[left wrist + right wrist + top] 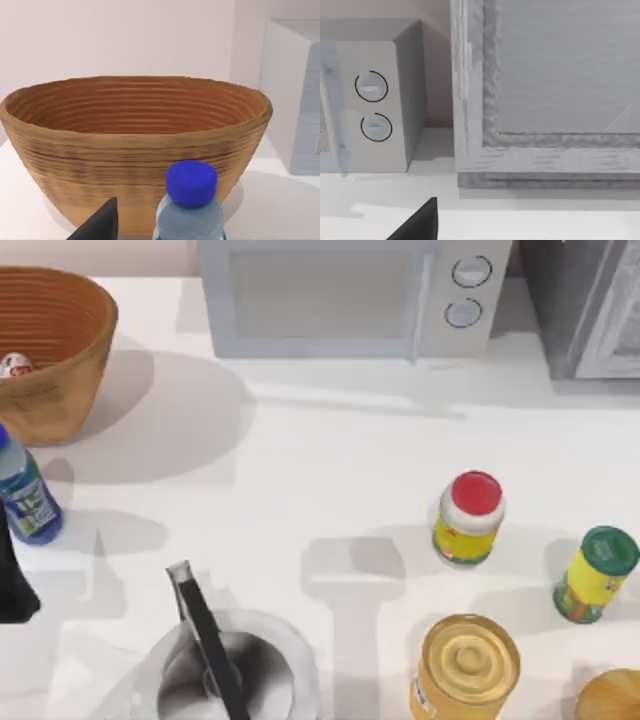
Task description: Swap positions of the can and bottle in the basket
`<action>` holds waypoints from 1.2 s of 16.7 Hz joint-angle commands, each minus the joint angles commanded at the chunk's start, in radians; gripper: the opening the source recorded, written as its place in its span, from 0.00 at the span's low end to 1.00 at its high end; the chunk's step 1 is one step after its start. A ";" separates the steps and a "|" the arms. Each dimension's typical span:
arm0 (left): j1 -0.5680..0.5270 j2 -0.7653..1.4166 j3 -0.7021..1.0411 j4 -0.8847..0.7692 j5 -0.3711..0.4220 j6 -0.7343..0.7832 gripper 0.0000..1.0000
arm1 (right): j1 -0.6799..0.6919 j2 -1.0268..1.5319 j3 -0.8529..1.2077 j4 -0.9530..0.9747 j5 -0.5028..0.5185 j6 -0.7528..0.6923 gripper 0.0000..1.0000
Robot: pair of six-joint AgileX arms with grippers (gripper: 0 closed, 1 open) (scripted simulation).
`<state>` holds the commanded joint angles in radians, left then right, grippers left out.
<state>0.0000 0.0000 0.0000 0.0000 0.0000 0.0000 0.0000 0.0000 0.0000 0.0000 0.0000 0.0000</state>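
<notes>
The small clear-bluish plastic bottle (27,495) with a blue cap stands upright on the white bench (330,470), just outside the round orange-brown wicker basket (70,360). The small red-labelled white can (14,365) lies inside. My left pincer (15,580) hangs near the bottle; I cannot tell its opening.

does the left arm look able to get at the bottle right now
Probably yes. The bottle stands upright on the table just outside the basket, right ahead of the left gripper, with nothing between them.
</notes>
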 joint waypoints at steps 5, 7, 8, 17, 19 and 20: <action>0.008 0.053 0.054 -0.030 0.001 -0.001 1.00 | 0.000 0.000 0.000 0.000 0.000 0.000 1.00; 0.020 0.137 0.135 -0.077 0.003 -0.002 1.00 | 0.000 0.000 0.000 0.000 0.000 0.000 1.00; 0.026 0.192 0.188 -0.109 0.004 -0.003 1.00 | 0.000 0.000 0.000 0.000 0.000 0.000 1.00; 0.107 0.951 0.919 -0.535 0.012 -0.013 1.00 | 0.000 0.000 0.000 0.000 0.000 0.000 1.00; 0.125 1.156 1.121 -0.649 0.011 -0.008 1.00 | 0.000 0.000 0.000 0.000 0.000 0.000 1.00; 0.132 1.260 1.223 -0.707 0.010 -0.004 1.00 | 0.000 0.000 0.000 0.000 0.000 0.000 1.00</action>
<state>0.1320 1.2596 1.2229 -0.7067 0.0105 -0.0045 0.0000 0.0000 0.0000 0.0000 0.0000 0.0000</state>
